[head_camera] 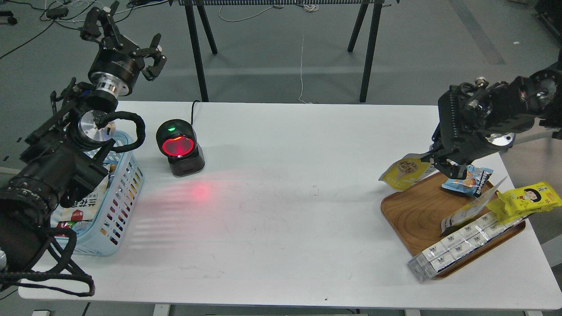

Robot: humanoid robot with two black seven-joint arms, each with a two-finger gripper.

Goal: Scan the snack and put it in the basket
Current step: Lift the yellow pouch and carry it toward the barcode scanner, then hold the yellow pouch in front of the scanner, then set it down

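Observation:
My right gripper (439, 163) is shut on the snack (401, 171), a small yellow-and-white pouch with a round picture of tan beans, and holds it in the air just past the left end of the wooden tray (417, 215). The light blue basket (118, 193) stands at the table's left edge, partly hidden by my left arm, with packets inside. My left gripper (125, 35) is open and empty, raised behind the basket beyond the table's far edge. The black scanner (178, 147) glows red to the right of the basket.
On the tray lie a blue cookie packet (467, 180), a yellow packet with a cartoon face (527, 199), a tilted white pouch (470, 210) and a long row of white boxed packs (461, 243). Black trestle legs (197, 48) stand behind the table.

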